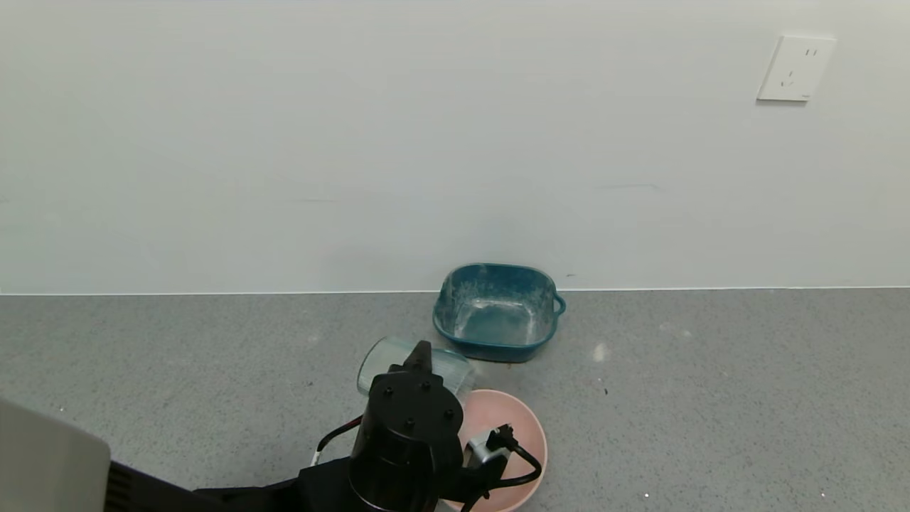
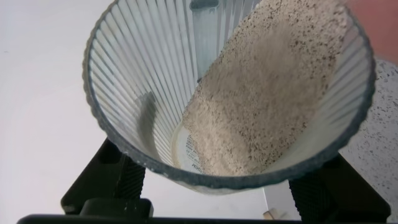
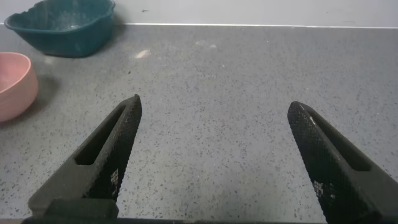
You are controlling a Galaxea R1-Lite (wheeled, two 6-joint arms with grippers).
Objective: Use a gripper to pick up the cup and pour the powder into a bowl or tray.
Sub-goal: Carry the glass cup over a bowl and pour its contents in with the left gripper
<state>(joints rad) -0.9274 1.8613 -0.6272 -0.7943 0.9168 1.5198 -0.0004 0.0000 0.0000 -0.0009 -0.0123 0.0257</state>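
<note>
My left gripper (image 1: 421, 364) is shut on the clear ribbed cup (image 1: 384, 361) and holds it tilted well over on its side, just behind the far left rim of the pale pink bowl (image 1: 515, 421). In the left wrist view the cup (image 2: 140, 81) fills the picture between the black fingers (image 2: 121, 180). The pale speckled powder (image 2: 267, 93) lies banked along one side wall, from the base up to the rim. My arm hides much of the bowl's inside. My right gripper (image 3: 214, 124) is open and empty well above bare counter, with the bowl (image 3: 12, 81) off to one side.
A square teal tray (image 1: 495, 311) with a dusty whitish inside stands against the wall behind the bowl; it also shows in the right wrist view (image 3: 62, 28). The grey speckled counter ends at a white wall with an outlet (image 1: 796, 69).
</note>
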